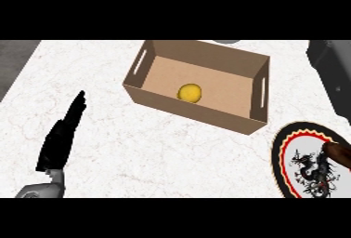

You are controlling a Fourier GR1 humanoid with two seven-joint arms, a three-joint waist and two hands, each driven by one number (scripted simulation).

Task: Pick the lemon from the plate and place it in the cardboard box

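The yellow lemon [190,92] lies on the floor of the open cardboard box [195,110], near its front wall. At the lower right lies the plate [280,155], white with a black, red and yellow rim and a black dragon figure; no lemon is on it. My left hand [61,137] rests at the left of the counter, open with straight fingers pointing up, well away from the box. A brown object shows at the right edge over the plate.
A dark appliance [329,69] stands at the counter's far right. A grey round object [226,42] peeks in behind the box. The counter's left edge runs diagonally at the upper left. White marble lies between the box and my left hand.
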